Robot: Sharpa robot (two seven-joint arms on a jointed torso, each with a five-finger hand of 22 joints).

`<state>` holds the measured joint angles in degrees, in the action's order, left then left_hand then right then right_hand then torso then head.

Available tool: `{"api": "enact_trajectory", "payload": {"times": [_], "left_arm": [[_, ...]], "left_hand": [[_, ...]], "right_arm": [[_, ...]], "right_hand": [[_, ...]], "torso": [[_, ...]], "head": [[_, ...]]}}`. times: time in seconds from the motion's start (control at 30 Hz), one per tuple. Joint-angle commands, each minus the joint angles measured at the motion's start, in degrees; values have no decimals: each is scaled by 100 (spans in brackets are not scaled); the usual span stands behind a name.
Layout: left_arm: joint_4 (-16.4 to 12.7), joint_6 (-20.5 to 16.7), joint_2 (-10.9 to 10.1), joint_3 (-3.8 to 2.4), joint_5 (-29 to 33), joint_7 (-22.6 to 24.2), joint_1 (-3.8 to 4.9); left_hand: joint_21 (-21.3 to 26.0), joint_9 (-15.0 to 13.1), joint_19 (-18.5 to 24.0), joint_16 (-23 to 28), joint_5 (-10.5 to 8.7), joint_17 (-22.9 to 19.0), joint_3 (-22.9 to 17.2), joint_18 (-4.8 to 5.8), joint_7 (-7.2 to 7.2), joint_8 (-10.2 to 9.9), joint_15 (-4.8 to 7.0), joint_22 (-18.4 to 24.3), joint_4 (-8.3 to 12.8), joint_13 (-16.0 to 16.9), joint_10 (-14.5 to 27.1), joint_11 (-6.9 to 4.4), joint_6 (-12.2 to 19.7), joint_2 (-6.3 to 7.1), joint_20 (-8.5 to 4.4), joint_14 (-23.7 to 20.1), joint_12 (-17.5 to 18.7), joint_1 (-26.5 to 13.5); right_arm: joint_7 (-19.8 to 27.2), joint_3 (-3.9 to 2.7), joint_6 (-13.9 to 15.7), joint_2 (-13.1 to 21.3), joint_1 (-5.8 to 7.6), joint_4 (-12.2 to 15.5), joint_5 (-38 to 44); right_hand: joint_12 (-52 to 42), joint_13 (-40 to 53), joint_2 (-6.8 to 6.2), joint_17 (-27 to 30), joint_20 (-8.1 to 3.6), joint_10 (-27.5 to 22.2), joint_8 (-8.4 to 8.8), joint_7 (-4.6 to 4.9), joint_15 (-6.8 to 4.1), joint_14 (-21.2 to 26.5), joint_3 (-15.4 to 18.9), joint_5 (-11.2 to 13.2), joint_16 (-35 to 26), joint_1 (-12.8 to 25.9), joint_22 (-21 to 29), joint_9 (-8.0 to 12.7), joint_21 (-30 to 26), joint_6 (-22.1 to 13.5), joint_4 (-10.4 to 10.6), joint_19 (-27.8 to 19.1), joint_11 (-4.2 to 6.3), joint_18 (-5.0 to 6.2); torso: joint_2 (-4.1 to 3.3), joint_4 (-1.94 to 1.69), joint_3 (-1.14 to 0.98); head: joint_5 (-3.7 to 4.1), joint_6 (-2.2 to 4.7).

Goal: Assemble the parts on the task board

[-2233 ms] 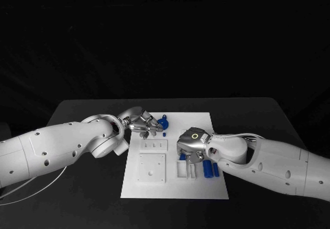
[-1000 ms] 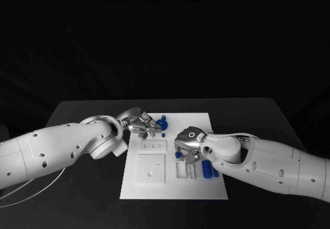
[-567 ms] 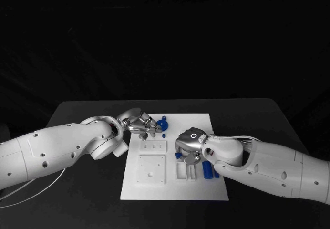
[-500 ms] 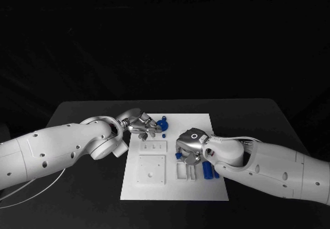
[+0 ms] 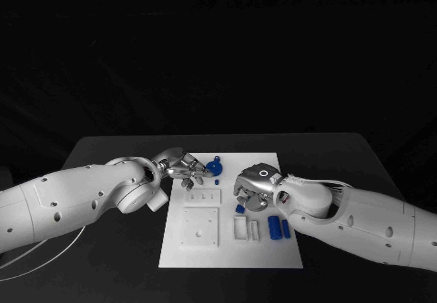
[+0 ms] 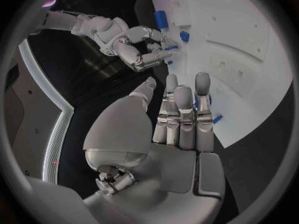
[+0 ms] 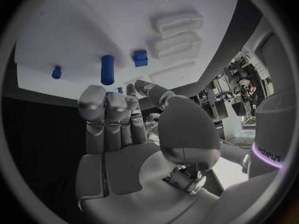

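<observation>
Item: small blue block-shaped part (image 5: 240, 208) on the flat white task board (image 5: 273, 252), directly under my right hand (image 5: 254, 188), whose loosely curled fingers hold nothing; my left hand (image 5: 185, 170), also empty, hovers farther off at the board's far-left corner.

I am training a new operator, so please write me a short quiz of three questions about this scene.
1. True or false: two blue cylinders lie on the task board.
2. Which one is beside the round blue part? A) left robot hand B) right robot hand
3. Fill in: the table is ____ in colour.
Key: 1 true; 2 A; 3 black.
</observation>
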<state>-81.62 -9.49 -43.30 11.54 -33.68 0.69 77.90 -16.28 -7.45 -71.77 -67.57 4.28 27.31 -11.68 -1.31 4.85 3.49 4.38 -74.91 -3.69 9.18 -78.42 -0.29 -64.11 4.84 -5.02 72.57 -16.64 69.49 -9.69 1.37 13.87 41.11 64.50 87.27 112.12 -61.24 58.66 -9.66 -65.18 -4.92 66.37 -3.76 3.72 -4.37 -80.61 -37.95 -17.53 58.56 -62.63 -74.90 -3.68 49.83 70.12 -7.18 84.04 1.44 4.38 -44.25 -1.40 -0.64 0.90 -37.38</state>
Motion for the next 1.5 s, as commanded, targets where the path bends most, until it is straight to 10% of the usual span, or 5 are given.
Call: {"api": "enact_trajectory", "payload": {"times": [0.03,0.37,0.63,1.03,1.5], "left_arm": [[8,300,7,13,374,-182,0],[20,296,13,38,417,-219,0],[12,282,14,41,345,-204,0],[-4,277,22,43,208,-178,0],[-13,293,23,44,135,-167,-1]], "left_hand": [[28,7,-31,23,-61,8,41,-80,-26,29,-53,-99,0,11,-35,7,-2,19,-4,1,-21,-61],[35,16,-38,21,-73,8,79,-82,-14,27,-57,-98,13,15,-14,14,35,30,-2,3,-19,-53],[39,22,-43,17,-69,8,90,-86,-10,29,-58,-100,38,21,-5,17,49,17,0,4,-23,-30],[42,24,-44,18,-70,8,99,-87,-7,30,-60,-100,45,21,4,19,51,11,2,3,-22,-30],[42,24,-44,18,-70,8,99,-87,-7,30,-60,-100,45,21,4,19,51,11,2,3,-22,-30]], "right_arm": [[-94,-29,235,20,-2,41,-196],[81,-72,-166,55,-1,64,-206],[295,-63,-567,64,-1,78,43],[178,23,-771,-67,-6,-33,284],[-70,76,-904,-218,-46,-184,467]], "right_hand": [[-12,20,-44,-8,-37,43,18,-6,2,-43,18,45,24,-29,-594,4,30,-13,15,41,-16,43],[29,13,-106,6,-11,-4,21,21,28,-14,553,218,-42,-362,-579,8,-46,-87,-31,5,-60,59],[85,-44,-149,29,17,-119,21,18,39,71,1375,1158,-98,-1022,-543,13,-241,-444,-236,-80,-69,86],[8,-44,-88,-1,88,-99,21,17,99,52,2253,1358,-25,-896,-553,7,-193,-95,266,-59,-124,109],[-16,-38,-138,-9,79,-85,18,-3,96,45,2322,1427,-1,-871,-560,4,-158,-39,527,-52,-114,95]], "torso": [[-1,6,7],[-1,-5,9],[-4,3,3],[-4,-10,5],[-11,-12,5]], "head": [[12,18],[23,6],[20,-2],[21,-21],[16,-51]]}}
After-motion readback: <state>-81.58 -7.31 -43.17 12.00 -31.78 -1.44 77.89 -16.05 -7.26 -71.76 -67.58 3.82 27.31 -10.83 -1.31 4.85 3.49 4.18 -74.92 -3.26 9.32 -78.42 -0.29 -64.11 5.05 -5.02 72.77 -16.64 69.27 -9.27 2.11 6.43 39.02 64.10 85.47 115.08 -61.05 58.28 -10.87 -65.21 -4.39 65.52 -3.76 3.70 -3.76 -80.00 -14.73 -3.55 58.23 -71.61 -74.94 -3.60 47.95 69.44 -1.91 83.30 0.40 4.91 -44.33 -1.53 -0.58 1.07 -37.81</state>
